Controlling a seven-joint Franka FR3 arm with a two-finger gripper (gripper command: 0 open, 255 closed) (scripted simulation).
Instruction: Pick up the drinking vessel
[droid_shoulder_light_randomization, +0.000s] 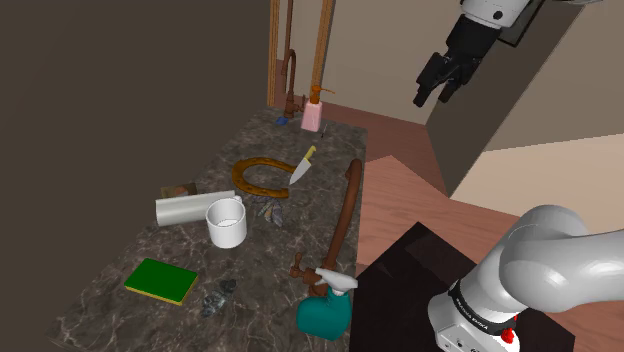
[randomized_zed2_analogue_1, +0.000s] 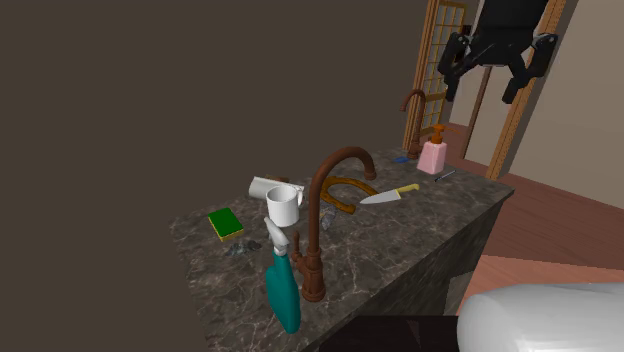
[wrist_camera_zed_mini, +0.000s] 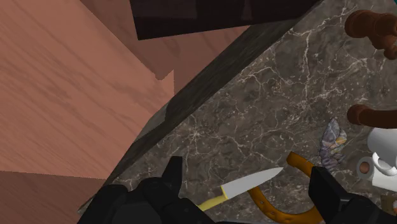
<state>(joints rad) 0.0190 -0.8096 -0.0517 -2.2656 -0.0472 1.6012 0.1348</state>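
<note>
- Our black two-finger gripper (droid_shoulder_light_randomization: 433, 98) hangs high over the far end of the dark marble countertop (droid_shoulder_light_randomization: 262, 268), its fingers spread apart with nothing between them.
- The drinking vessel, a plain white mug (droid_shoulder_light_randomization: 226, 222), stands upright near the middle of the countertop, mouth up, well apart from the gripper and far below it.
- A white roll lying on its side (droid_shoulder_light_randomization: 185, 208) is just beside the mug, possibly touching it, so we judge that side a poor one for a finger.
- In the wrist view the gripper looks down on a yellow-handled kitchen knife (wrist_camera_zed_mini: 245, 184) and a brown curved horseshoe-shaped piece (droid_shoulder_light_randomization: 258, 178), so we must first travel along the countertop towards the mug.
- We would cross at height, since the tall brown arched faucet (randomized_zed2_analogue_1: 325, 210) rises near the counter's edge.
- Once above the mug, we would turn the wrist so that one finger goes inside the rim and the other outside, on the wall away from the roll.
- We cannot make out the handle clearly, so we would grasp the wall, not the handle.
- Descend straight, close gently, then lift vertically.
</note>
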